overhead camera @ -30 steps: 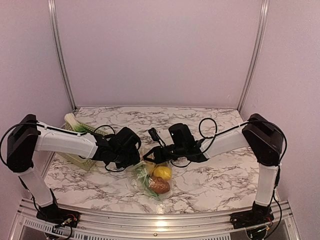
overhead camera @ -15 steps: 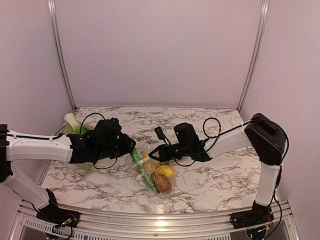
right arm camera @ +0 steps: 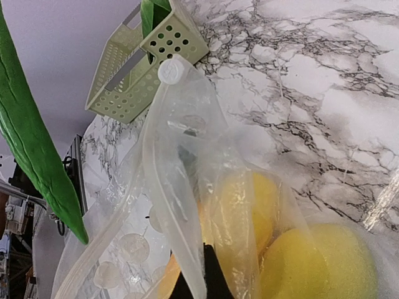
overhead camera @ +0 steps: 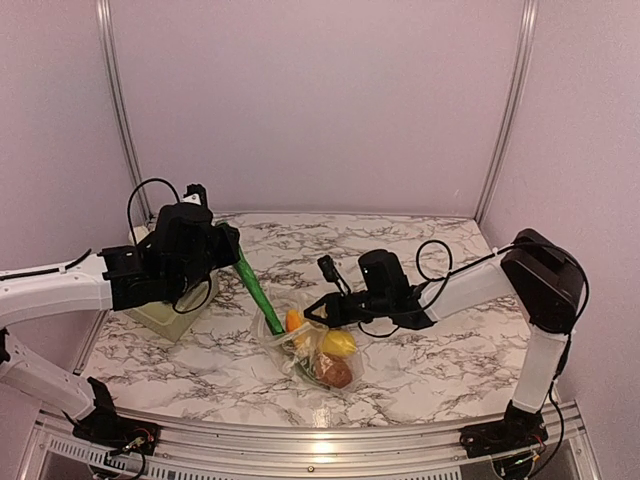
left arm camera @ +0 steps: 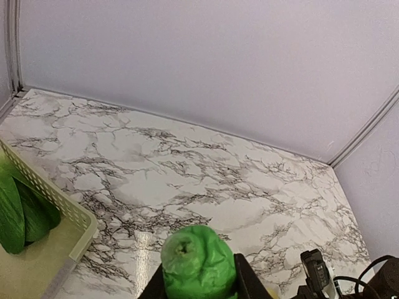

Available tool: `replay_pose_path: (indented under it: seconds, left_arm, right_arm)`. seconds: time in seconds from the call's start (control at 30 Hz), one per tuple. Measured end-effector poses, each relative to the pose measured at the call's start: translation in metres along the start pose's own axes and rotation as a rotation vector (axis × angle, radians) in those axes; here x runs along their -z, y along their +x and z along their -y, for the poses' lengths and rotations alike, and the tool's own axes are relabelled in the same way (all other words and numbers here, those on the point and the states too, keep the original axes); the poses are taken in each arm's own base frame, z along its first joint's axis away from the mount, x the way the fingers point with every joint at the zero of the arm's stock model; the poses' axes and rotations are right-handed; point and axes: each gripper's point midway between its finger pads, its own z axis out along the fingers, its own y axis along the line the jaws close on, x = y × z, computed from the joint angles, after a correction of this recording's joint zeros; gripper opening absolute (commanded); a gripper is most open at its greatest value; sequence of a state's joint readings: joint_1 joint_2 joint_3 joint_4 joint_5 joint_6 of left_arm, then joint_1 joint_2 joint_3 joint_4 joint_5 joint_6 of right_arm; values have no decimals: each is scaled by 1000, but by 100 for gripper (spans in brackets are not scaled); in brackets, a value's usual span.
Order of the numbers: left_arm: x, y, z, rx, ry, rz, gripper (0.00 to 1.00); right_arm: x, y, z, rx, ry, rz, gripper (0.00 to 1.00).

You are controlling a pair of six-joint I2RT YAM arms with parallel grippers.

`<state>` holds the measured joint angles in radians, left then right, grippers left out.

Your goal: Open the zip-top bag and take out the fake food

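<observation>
One long green plastic vegetable (overhead camera: 258, 295), clamped aloft in my left pincer (overhead camera: 232, 255); my right pincer (overhead camera: 318, 308), closed on the rim of the clear white-dotted zip-top bag (right arm camera: 181, 124), anchors it on the marble worktop (overhead camera: 420, 250) for unloading.

Basket (overhead camera: 165, 320) left; zip-top bag (overhead camera: 322, 350) centre, a lemon inside; long vegetable (overhead camera: 254, 289) between, raised.

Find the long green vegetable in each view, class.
Top external: long green vegetable slants down from the left gripper, centre-left.
Left wrist: vegetable end-on at bottom centre.
Right wrist: vegetable along the left edge.
Shared landmark: the pale green basket, in all three.
</observation>
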<state>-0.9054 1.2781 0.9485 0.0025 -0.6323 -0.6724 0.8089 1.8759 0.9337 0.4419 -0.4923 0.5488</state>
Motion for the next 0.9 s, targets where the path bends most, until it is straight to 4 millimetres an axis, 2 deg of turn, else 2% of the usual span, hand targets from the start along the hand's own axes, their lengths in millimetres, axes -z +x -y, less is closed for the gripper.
replay_pose_path:
  seconds: [0.13,0.33,0.47,0.6,0.7,0.8,0.9]
  left_arm:
    - [2,-46,-19,-4,-52,82,11]
    - [15,-120,-64,2,-125,191,13]
    - [21,-156,-96,-24,-207,214,14]
    - [24,-175,-135,-37,-304,208,14]
    - [25,-178,-171,-39,-395,184,14]
    - [20,-174,-204,-27,-474,152,13]
    - [12,-162,-233,-10,-530,107,13]
  right_arm:
    - [2,2,0,2,1,-1,0]
    - [4,-2,-2,13,-5,7,0]
    - [8,-6,-5,27,-9,18,0]
    - [9,-6,-6,33,-13,19,0]
    - [9,-6,-7,34,-17,16,0]
    - [9,-6,-7,38,-18,16,0]
    - [9,-6,-7,42,-18,16,0]
